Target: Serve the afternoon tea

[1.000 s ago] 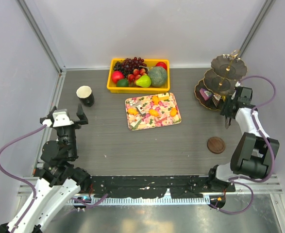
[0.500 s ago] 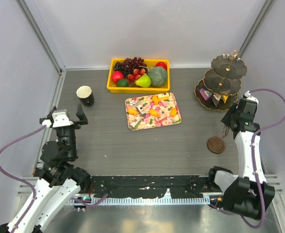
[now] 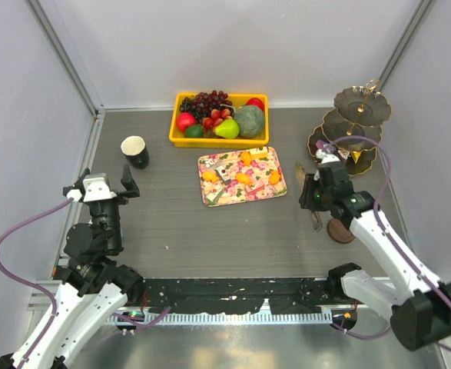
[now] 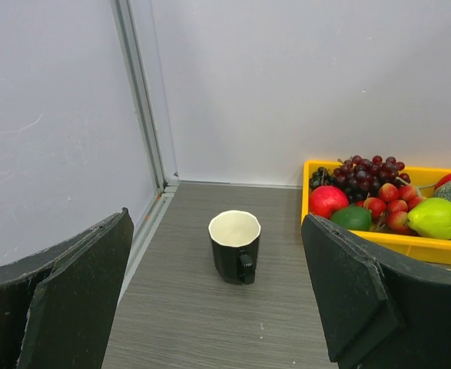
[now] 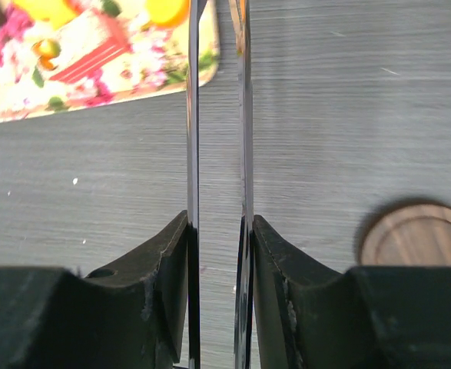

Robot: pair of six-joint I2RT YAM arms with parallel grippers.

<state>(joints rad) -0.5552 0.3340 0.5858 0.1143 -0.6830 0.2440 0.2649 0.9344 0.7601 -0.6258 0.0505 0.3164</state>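
1. Grey wood-grain table [image 3: 210,231], white walls on three sides.
2. Left gripper [image 3: 106,181]: at 8 o'clock, jaws spread wide, holding nothing.
3. Black cup [image 4: 236,246]: upright at 10 o'clock, well apart from the left gripper.
4. Right gripper [image 5: 217,231]: at 3 o'clock, pinching thin metal tongs [image 5: 190,115], beside a wooden coaster [image 5: 413,234].
5. Three-tier stand [image 3: 361,108]: 2 o'clock.
6. Orange pastries [image 3: 243,177]: on the floral tray [image 3: 260,165], centre.
7. Yellow fruit bin [image 3: 217,142]: 12 o'clock.

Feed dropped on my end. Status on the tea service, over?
Left gripper open, facing black cup. Right gripper shut on tongs, between floral tray and stand. Orange pastries on tray. Wooden coaster beside tongs.
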